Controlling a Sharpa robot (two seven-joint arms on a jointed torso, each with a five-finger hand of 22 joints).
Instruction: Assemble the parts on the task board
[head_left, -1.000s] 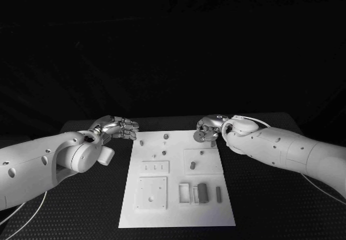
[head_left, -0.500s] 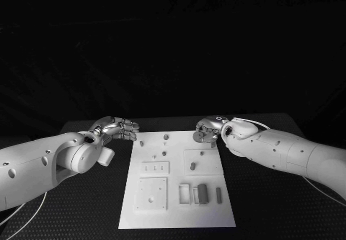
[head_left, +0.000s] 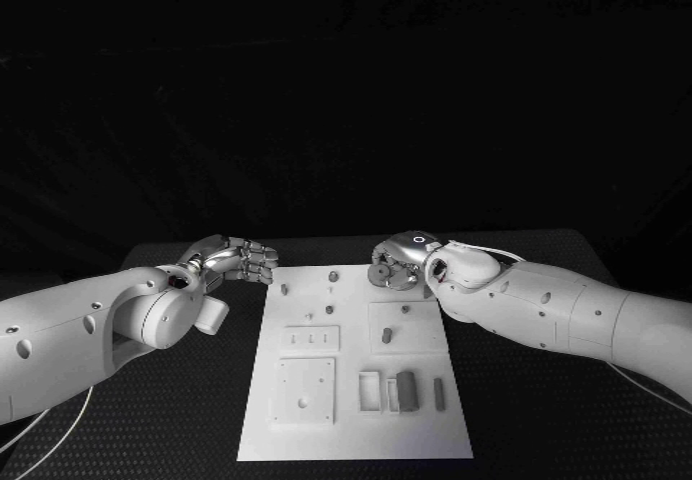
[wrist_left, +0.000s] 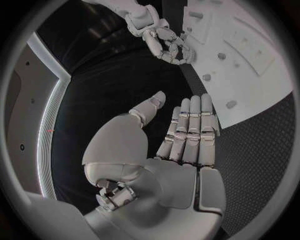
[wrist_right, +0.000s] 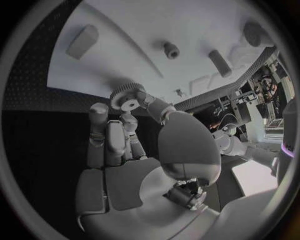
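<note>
Black, finely textured table (head_left: 534, 400), dark all round; flat white rectangular task board (head_left: 361, 440) lying directly on it at the middle, long side running away.

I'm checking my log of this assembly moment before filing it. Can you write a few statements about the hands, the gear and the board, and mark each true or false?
1. The right hand holds a small gear. True.
2. The left hand holds a part. False: its fingers lie straight and together, with nothing in them.
3. The right hand is over the far edge of the board. True.
4. The left hand rests on the board. False: it is beside the board's far left corner, over the black table.
5. The board is bare. False: several small parts lie on it.
</note>
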